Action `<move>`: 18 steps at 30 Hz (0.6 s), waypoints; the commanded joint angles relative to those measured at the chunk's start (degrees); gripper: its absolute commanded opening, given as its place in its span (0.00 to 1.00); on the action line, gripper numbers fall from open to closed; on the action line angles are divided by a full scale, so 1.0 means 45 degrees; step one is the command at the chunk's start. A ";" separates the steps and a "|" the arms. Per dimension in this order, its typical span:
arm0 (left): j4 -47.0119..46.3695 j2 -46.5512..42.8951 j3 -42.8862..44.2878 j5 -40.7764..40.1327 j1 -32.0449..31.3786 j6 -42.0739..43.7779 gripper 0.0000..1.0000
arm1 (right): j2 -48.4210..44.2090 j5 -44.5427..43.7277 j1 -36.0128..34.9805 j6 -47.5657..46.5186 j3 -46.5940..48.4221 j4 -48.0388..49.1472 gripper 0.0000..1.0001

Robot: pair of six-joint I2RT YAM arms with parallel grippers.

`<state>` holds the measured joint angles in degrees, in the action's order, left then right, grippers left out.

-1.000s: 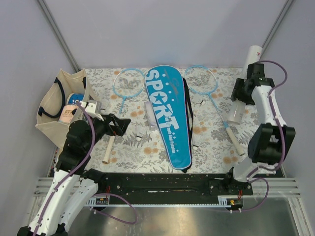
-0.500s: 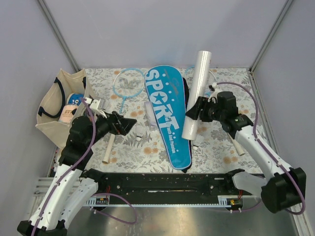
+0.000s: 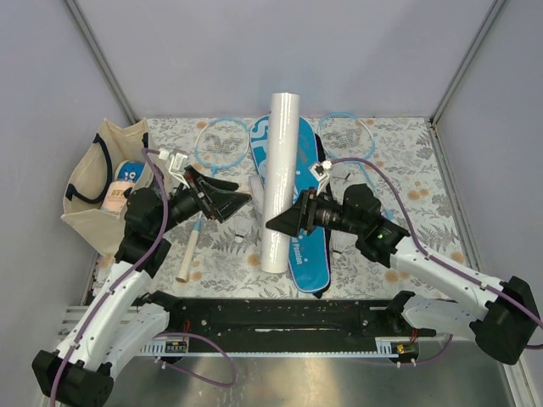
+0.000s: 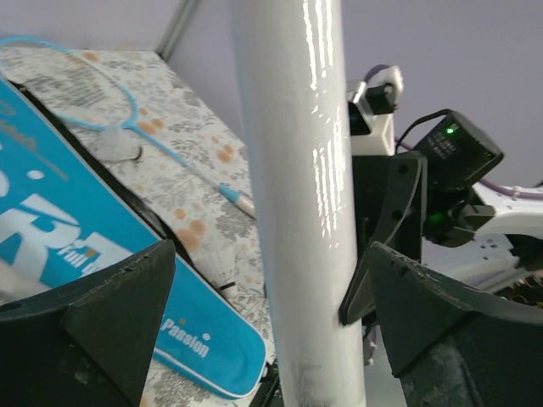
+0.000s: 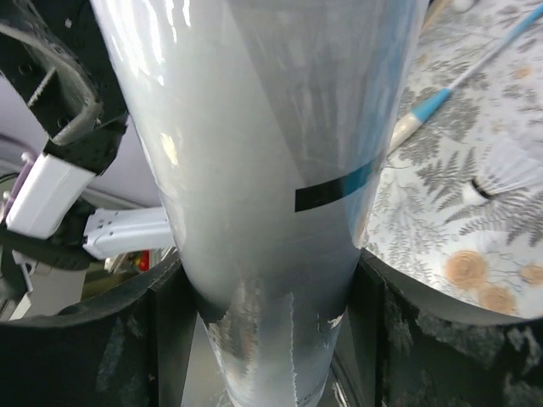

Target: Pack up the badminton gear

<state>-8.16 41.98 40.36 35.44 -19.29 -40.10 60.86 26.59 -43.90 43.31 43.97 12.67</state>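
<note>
My right gripper (image 3: 287, 222) is shut on the long white tube (image 3: 278, 178) and holds it upright-tilted above the table's middle; the tube fills the right wrist view (image 5: 263, 170) between my fingers (image 5: 267, 339). My left gripper (image 3: 236, 202) is open just left of the tube. In the left wrist view the tube (image 4: 297, 212) stands beyond my spread fingers (image 4: 110, 314), apart from both. The blue SPORT cover (image 3: 307, 250) lies under the tube. Two light-blue rackets (image 3: 219, 144) (image 3: 348, 129) lie either side of it. Shuttlecocks (image 3: 247, 231) (image 3: 339, 248) lie on the cloth.
A beige tote bag (image 3: 89, 182) with items inside stands at the left edge. The table has a floral cloth (image 3: 424, 170). Grey walls close the back and sides. The black rail (image 3: 271, 318) runs along the near edge.
My right arm swung from the far right to the centre, carrying the tube. My left gripper rose, moved right toward the tube and is now just left of it, open.
</note>
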 commanded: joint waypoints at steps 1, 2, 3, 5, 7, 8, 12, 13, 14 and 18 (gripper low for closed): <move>-0.2656 0.0963 -0.0042 0.1380 -0.0653 -0.1011 0.98 | 0.0420 0.0049 -0.0829 0.0415 -0.0004 0.2340 0.41; -0.3007 0.1120 -0.0217 0.1459 -0.0906 -0.1031 0.98 | 0.0537 0.0029 -0.1024 0.0415 -0.0004 0.2458 0.41; -0.3358 0.1237 -0.0373 0.1537 -0.1083 -0.1031 0.99 | 0.0751 0.0010 -0.1200 0.0395 -0.0024 0.2594 0.42; -0.3925 0.1433 -0.0628 0.1480 -0.1279 -0.1322 0.99 | 0.0947 0.0048 -0.1454 0.0240 0.0015 0.2654 0.42; -0.4181 0.1628 -0.0804 0.1383 -0.1338 -0.1538 0.98 | 0.1104 0.0029 -0.1689 0.0200 -0.0004 0.2887 0.42; -0.4259 0.1687 -0.0843 0.1343 -0.1339 -0.1655 0.99 | 0.1182 0.0029 -0.1787 0.0219 -0.0004 0.2946 0.42; -0.5000 0.2058 -0.1058 0.1148 -0.1358 -0.2338 0.96 | 0.1631 -0.0010 -0.2041 0.0336 0.0016 0.3277 0.42; -0.5254 0.2136 -0.1116 0.1070 -0.1339 -0.2552 0.95 | 0.1709 -0.0049 -0.2080 0.0472 -0.0082 0.3569 0.42; -0.5527 0.2214 -0.1214 0.1070 -0.1339 -0.2709 0.95 | 0.1806 -0.0107 -0.2158 0.0647 -0.0141 0.3823 0.42; -0.6290 0.2605 -0.1390 0.1206 -0.1416 -0.3354 0.89 | 0.2139 -0.0361 -0.2334 0.1000 -0.0316 0.4508 0.42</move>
<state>-27.77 52.38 34.89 40.12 -25.23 -51.27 69.84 26.44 -53.28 46.24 42.89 23.90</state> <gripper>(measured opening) 0.923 0.700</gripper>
